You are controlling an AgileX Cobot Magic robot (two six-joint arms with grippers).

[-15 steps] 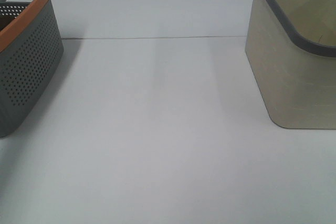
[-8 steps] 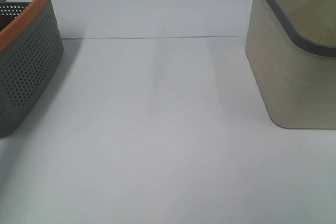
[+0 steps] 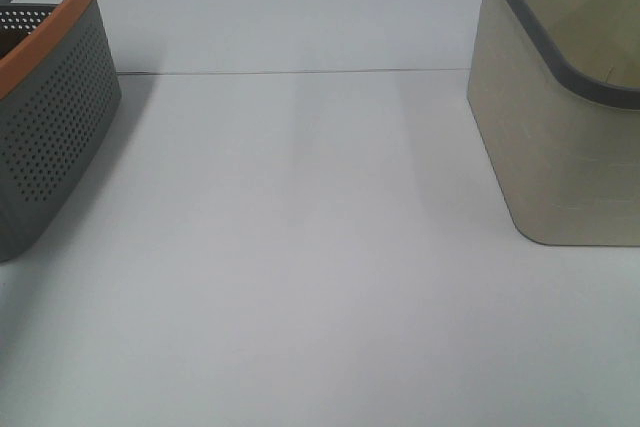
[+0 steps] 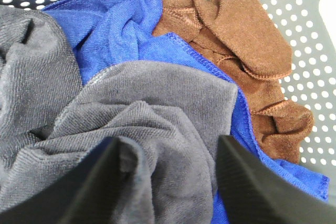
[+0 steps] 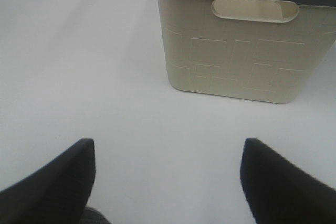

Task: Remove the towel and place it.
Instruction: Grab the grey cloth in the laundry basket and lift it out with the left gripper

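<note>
The towel (image 4: 157, 93), a dark charcoal cloth, lay crumpled in the perforated grey basket (image 3: 50, 127) at the far left corner of the white bench (image 3: 300, 247); it sat on top of a blue cloth (image 4: 121, 24), with a brown cloth (image 4: 236, 35) bunched beside that against the basket's wall. The left gripper (image 4: 169, 140) hung right over the towel with its jaws about half open, one finger on either side of a raised fold; it had hold of nothing, and I could not tell whether the tips touched the pile. The right gripper (image 5: 168, 142) was wide open and empty, held above bare bench; the beige basket (image 5: 236, 66) with the dark grey rim stood near it, by the right edge towards the far side.
</note>
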